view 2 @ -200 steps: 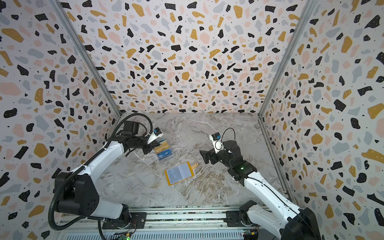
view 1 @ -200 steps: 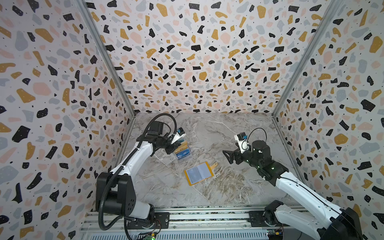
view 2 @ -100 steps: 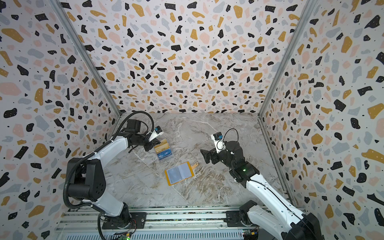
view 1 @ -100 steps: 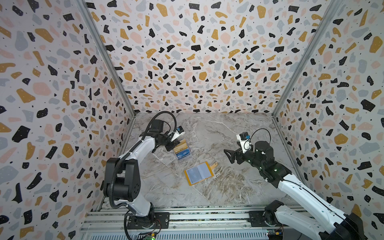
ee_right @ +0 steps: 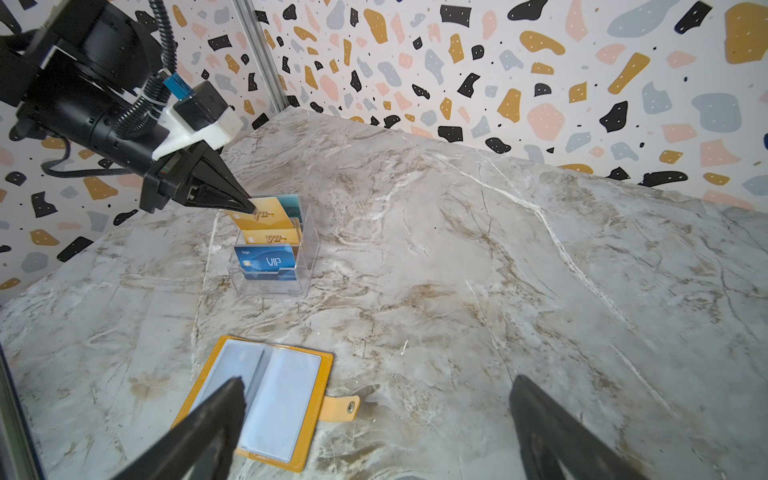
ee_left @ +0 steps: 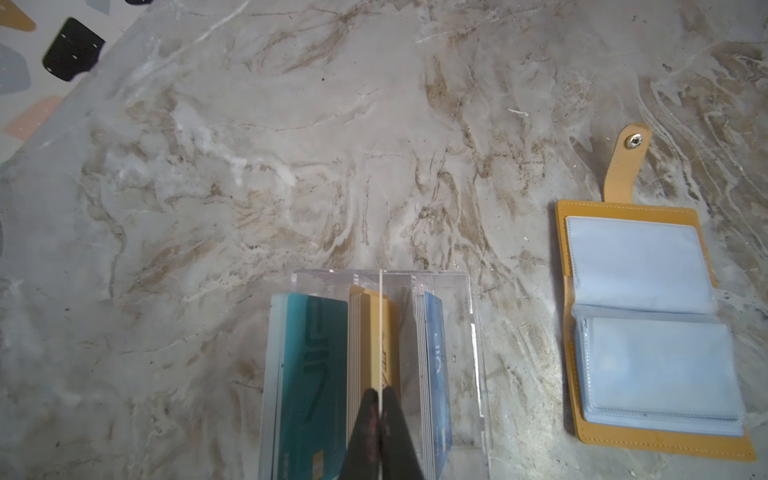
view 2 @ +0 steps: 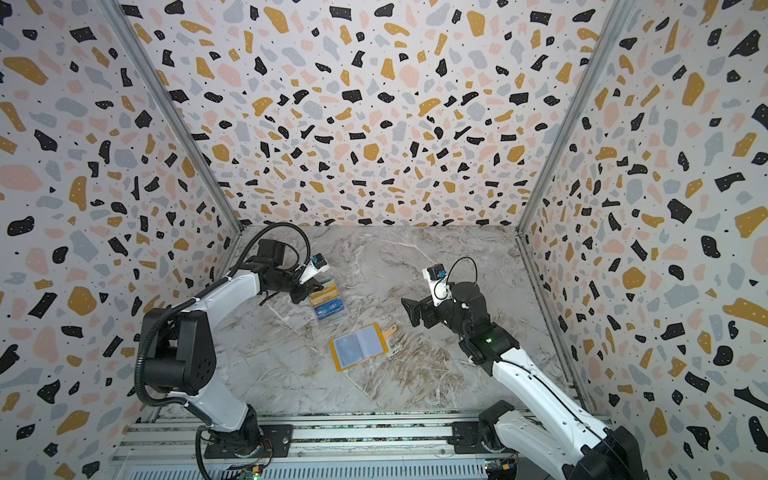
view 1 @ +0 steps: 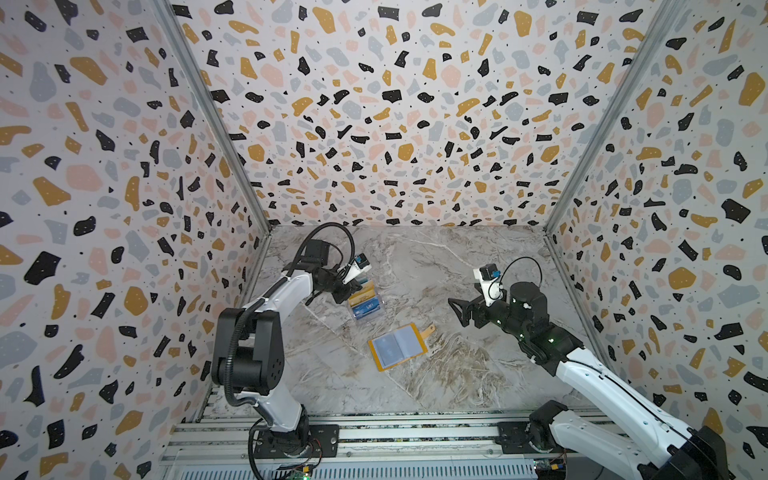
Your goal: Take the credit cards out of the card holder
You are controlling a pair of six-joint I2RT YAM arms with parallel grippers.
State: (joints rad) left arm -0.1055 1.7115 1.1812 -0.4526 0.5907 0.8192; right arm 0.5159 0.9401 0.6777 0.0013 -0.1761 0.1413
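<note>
Fingers (ee_left: 363, 419) of the left gripper (ee_left: 380, 395) are pinching a beige-gold plastic card (ee_right: 270, 212) proud of its clear acrylic holder (ee_right: 309, 249), lowering it in; right gripper (ee_right: 376, 380) gaping.

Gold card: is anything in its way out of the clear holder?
Nothing visible. The left end effector is shut on the gold card, which stands higher than the other cards in the holder, with open air above it.

Teal, gold and blue credit cards (ee_right: 266, 262) standing in clear tiered card holder (ee_right: 272, 286), one gold card (ee_right: 268, 214) sitting higher
</note>
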